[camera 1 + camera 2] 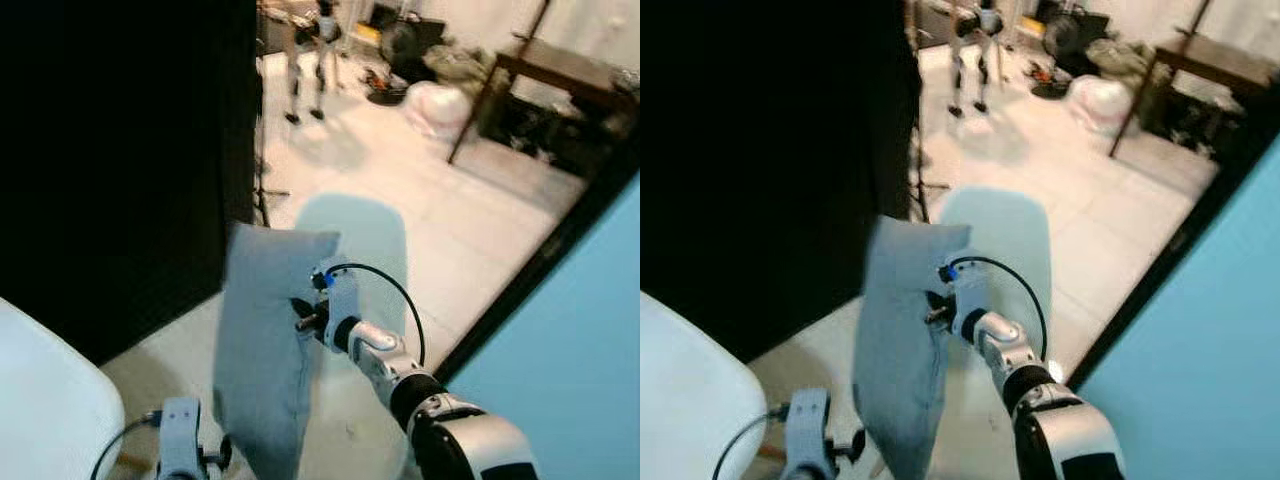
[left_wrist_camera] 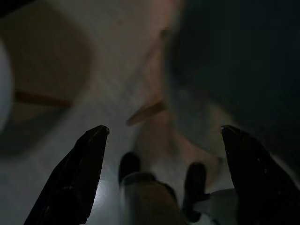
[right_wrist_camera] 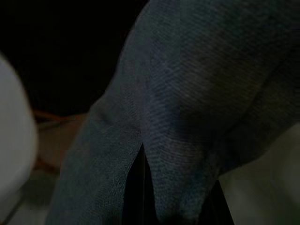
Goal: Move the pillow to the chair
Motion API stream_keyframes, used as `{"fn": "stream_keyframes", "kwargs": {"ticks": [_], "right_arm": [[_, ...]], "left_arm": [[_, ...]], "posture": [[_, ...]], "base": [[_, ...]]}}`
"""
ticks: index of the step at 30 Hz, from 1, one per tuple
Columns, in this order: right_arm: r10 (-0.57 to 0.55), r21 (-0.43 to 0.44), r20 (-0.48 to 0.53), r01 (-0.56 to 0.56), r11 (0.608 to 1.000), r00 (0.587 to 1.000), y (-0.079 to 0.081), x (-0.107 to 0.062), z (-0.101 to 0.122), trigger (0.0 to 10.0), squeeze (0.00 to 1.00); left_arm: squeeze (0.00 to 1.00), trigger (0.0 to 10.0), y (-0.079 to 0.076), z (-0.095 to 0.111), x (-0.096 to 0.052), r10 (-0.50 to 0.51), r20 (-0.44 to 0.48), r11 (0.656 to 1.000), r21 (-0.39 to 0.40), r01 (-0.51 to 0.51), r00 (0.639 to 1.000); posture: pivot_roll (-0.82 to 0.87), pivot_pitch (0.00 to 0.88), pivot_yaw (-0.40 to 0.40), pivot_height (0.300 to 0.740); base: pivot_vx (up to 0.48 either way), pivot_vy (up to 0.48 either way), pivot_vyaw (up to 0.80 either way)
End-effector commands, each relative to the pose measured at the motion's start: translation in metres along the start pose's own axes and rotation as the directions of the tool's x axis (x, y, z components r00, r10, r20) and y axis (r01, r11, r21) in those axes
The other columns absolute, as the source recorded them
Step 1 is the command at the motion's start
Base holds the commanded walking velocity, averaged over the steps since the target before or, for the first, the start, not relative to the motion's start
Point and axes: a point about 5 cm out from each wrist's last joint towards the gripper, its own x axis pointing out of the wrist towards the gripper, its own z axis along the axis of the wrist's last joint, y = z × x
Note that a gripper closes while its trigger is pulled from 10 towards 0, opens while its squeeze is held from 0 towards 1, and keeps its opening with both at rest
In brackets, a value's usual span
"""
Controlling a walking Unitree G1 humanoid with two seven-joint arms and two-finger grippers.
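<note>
A grey-blue pillow point(image 1: 262, 350) hangs upright in the air, with my right gripper point(image 1: 303, 320) shut on its right edge. The right wrist view shows the fabric point(image 3: 187, 117) pinched between the black fingers point(image 3: 136, 187). A white rounded chair point(image 1: 45, 400) stands at the lower left, beside and below the pillow. A second pale rounded seat point(image 1: 365, 235) lies behind the pillow. My left gripper point(image 2: 164, 129) hangs low beside the pillow's bottom, open and holding nothing, with the floor and my feet beneath it.
A black panel point(image 1: 120, 150) fills the left side. A teal wall point(image 1: 570, 350) with a dark edge runs along the right. Further back on the pale floor are a dark wooden table point(image 1: 560, 65), a white bag point(image 1: 437, 105) and another robot's legs point(image 1: 305, 80).
</note>
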Motion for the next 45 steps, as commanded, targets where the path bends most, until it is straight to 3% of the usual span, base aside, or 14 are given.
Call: {"fn": "stream_keyframes", "kwargs": {"ticks": [1,6,11,16,20,36,39,45], "right_arm": [[-0.097,-0.042,-0.041,0.095,0.995,0.994,-0.013,-0.004,-0.005,10.0,0.0],[-0.255,-0.108,-0.128,0.242,0.964,0.958,-0.033,-0.013,-0.018,10.0,0.0],[-0.346,-0.13,-0.167,0.327,0.936,0.923,-0.045,-0.02,-0.025,10.0,0.0],[-0.308,-0.049,-0.241,0.305,0.951,0.92,-0.041,-0.023,-0.04,10.0,0.0],[-0.325,-0.071,-0.285,0.318,0.945,0.902,-0.041,-0.028,-0.053,10.0,0.0],[-0.381,-0.157,-0.335,0.348,0.924,0.862,-0.053,-0.038,-0.064,10.0,0.0],[-0.381,-0.157,-0.335,0.348,0.924,0.862,-0.053,-0.038,-0.064,10.0,0.0],[-0.376,-0.141,-0.42,0.35,0.926,0.826,-0.049,-0.047,-0.084,10.0,0.0]], "left_arm": [[0.0,10.0,-0.002,-0.005,-0.002,-0.006,-0.021,1.0,0.003,0.006,1.0],[0.0,10.0,-0.001,-0.007,-0.003,-0.004,-0.019,1.0,0.003,0.004,1.0],[0.0,10.0,0.0,-0.008,-0.004,-0.002,-0.017,1.0,0.0,0.002,1.0],[0.0,10.0,0.001,-0.01,-0.005,-0.002,-0.021,1.0,0.0,0.002,1.0],[0.0,10.0,0.0,-0.008,-0.004,-0.007,-0.01,1.0,0.008,0.007,1.0],[0.0,10.0,0.001,-0.007,-0.005,-0.024,0.001,0.999,0.036,0.024,1.0],[0.0,10.0,0.001,-0.007,-0.005,-0.024,0.001,0.999,0.036,0.024,1.0],[0.0,10.0,-0.001,-0.005,-0.004,-0.031,0.008,0.999,0.041,0.031,0.999]], "posture": [[0.12,0.047,-0.127,0.74],[0.12,0.057,-0.124,0.74],[0.12,0.063,-0.123,0.74],[0.12,0.07,-0.12,0.735],[0.12,0.079,-0.115,0.71],[0.12,0.099,-0.096,0.66],[0.12,0.099,-0.096,0.66],[0.11,0.098,-0.101,0.635]], "base": [[0.0,0.0,0.0],[0.0,0.0,0.0],[0.0,0.0,0.0],[0.0,0.0,0.0],[0.0,0.0,0.0],[0.0,0.0,0.0],[0.0,0.0,0.0],[0.0,0.0,0.0]]}}
